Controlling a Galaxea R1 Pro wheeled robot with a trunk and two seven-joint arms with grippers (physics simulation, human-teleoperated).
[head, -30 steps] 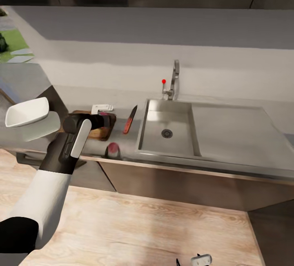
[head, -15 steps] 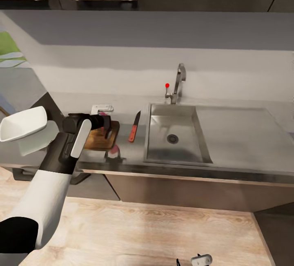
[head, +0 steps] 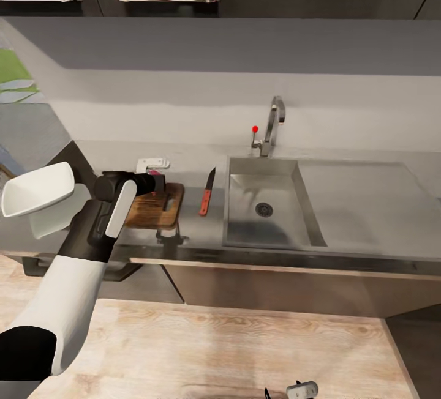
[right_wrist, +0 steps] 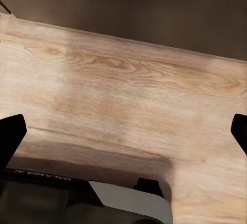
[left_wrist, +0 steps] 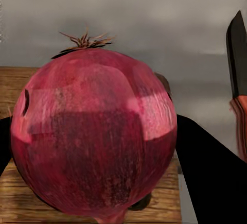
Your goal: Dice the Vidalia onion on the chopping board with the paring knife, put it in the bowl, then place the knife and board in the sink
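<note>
My left gripper (head: 160, 186) is shut on the Vidalia onion (left_wrist: 92, 136), a pinkish-red bulb with a dry tuft, and a dark finger (left_wrist: 211, 167) shows on each side of it. A sliver of the onion (head: 156, 173) peeks out at the wrist, over the brown chopping board (head: 166, 210); whether it touches the wood I cannot tell. The red-handled paring knife (head: 206, 192) lies on the countertop (head: 202, 231) between the board and the sink (head: 245, 237); its blade (left_wrist: 236, 64) is also in the left wrist view. The white bowl (head: 37, 188) sits far left. My right gripper (right_wrist: 123, 134) hangs open over the floor.
A chrome tap (head: 274, 122) with a red knob (head: 255, 129) stands behind the basin, and the steel drainboard (head: 367, 200) runs to the right. A small white object (head: 152, 163) lies behind the board. Dark cabinets hang above. Pale wood floor (head: 245, 344) lies below the counter edge.
The whole view has shifted, so the counter things sit further right in the picture. My left gripper with the onion is now further from the knife and more over the board.
</note>
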